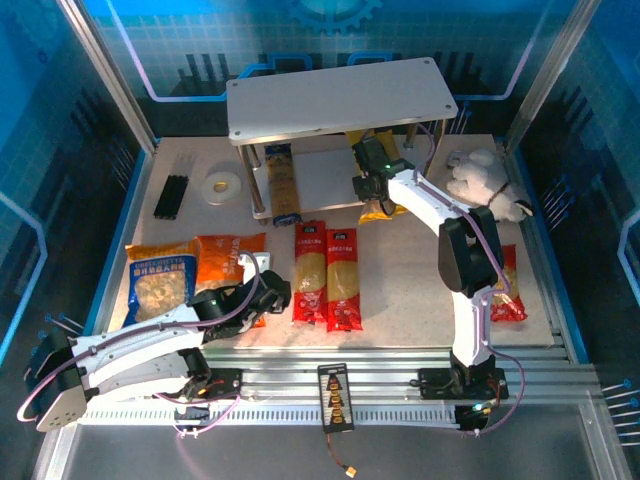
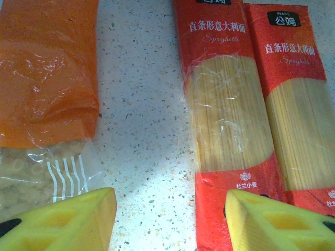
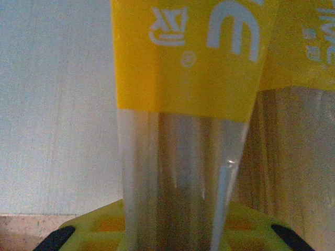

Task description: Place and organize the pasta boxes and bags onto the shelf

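Yellow fingertips [image 2: 73, 222] of the left jaws are standing wide apart at the bottom of the left wrist view. They are gripping nothing, with speckled surface [image 2: 141, 104] showing between them. One tip is hanging over the low end of a red spaghetti pack [image 2: 225, 104]. A second red spaghetti pack [image 2: 296, 104] is lying flat against it, touching, both with windows up. Orange bag [image 2: 47, 63] is lying upper left in that view, apart from the red packs.

Right wrist view: a yellow spaghetti pack [image 3: 183, 68] is sitting between the right jaws, its clear end running down into them. Can't tell whether they're pinching it or loose. A second yellow spaghetti pack [image 3: 301, 104] is sitting just beside it on the right, and the white lower board [image 3: 52, 104] is showing on the left.

Top view: the shelf [image 1: 340, 90] is sitting at upper centre, with the right arm [image 1: 430, 205] reaching to the right end of its lower tier. Blue-and-yellow spaghetti pack [image 1: 283, 180] is lying on that tier, left side. Blue-orange bag [image 1: 160, 280] is lying lower left on the surface, next to the orange bag. Red bag [image 1: 508, 290] is lying at right, partly hidden by the right arm. White plush toy [image 1: 485, 180] is sitting right of the shelf. Tape roll [image 1: 222, 186] and black sticks [image 1: 170, 197] are lying left of it.
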Robot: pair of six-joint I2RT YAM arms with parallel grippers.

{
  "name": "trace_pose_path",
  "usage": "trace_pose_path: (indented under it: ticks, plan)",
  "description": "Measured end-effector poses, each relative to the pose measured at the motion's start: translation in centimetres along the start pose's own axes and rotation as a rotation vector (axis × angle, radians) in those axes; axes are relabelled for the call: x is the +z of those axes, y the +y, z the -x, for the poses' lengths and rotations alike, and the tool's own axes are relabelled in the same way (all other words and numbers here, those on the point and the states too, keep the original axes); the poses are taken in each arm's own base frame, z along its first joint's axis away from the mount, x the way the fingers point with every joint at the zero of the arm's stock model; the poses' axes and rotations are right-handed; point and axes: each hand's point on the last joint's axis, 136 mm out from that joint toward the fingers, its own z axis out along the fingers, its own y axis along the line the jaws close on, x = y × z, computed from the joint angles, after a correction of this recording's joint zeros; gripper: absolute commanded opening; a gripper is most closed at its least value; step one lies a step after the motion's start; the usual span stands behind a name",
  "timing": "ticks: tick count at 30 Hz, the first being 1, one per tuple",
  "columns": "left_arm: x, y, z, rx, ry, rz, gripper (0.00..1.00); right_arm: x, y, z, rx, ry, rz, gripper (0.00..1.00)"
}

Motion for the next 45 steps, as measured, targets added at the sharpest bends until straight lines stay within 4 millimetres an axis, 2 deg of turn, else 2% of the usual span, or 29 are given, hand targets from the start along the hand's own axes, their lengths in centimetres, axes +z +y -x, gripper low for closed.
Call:
trace_pose_path:
  ticks: [1, 3, 8, 12, 14, 17, 20, 24, 27, 29, 31, 33, 37, 42, 45]
  plan:
    - [0.0, 0.0, 0.0, 0.0, 0.0, 0.0, 0.58, 0.2, 0.0, 0.0, -0.003, -0.002, -0.004, 0.28]
    - [0.0, 0.0, 0.0, 0.0, 0.0, 0.0, 0.58, 0.3, 0.0, 0.1, -0.006, -0.004, -0.009, 0.36]
    - [0.0, 0.0, 0.0, 0.001, 0.002, 0.002, 0.58, 0.6, -0.1, 0.9, -0.002, -0.038, -0.02, 0.47]
    - [0.0, 0.1, -0.1, 0.001, 0.002, 0.003, 0.58, 0.5, -0.3, 1.4, 0.007, -0.06, -0.028, 0.65]
    - [0.0, 0.1, 0.0, 0.001, 0.0, 0.005, 0.58, 0.5, -0.3, 1.5, 0.013, -0.062, -0.032, 0.7]
    - [-0.1, 0.2, 0.0, 0.001, 0.0, 0.006, 0.58, 0.6, -0.3, 1.5, 0.014, -0.071, -0.03, 0.7]
    - [-0.2, 0.2, 0.1, -0.002, -0.007, 0.004, 0.58, 0.0, -0.5, 0.8, 0.024, -0.075, -0.026, 0.7]
    - [-0.4, 0.3, 0.2, -0.002, -0.009, 0.001, 0.59, -2.5, -1.2, -1.1, 0.064, -0.093, -0.004, 0.7]
    - [-0.6, 0.4, 0.4, 0.001, -0.011, 0.009, 0.6, -6.6, -3.0, -1.1, 0.127, -0.166, 0.003, 0.7]
    - [-0.9, 0.2, 1.0, 0.003, -0.025, 0.011, 0.62, -8.4, -4.1, -0.7, 0.177, -0.219, 0.004, 0.74]
    - [-1.3, -0.1, 2.0, 0.006, -0.048, 0.005, 0.63, -10.2, -6.4, -0.4, 0.248, -0.273, -0.012, 0.74]
    - [-1.7, -0.4, 3.2, -0.004, -0.072, -0.002, 0.62, -11.0, -9.0, -0.8, 0.316, -0.288, -0.05, 0.74]
    - [-2.2, -0.7, 4.9, -0.024, -0.108, -0.015, 0.62, -10.5, -13.3, -2.2, 0.43, -0.279, -0.116, 0.75]
    - [-2.2, -0.8, 5.1, -0.013, -0.113, -0.015, 0.62, -9.4, -15.0, -4.1, 0.487, -0.244, -0.152, 0.75]
    - [-2.2, -0.8, 5.1, -0.013, -0.113, -0.016, 0.62, -9.2, -15.9, -4.2, 0.513, -0.25, -0.168, 0.75]
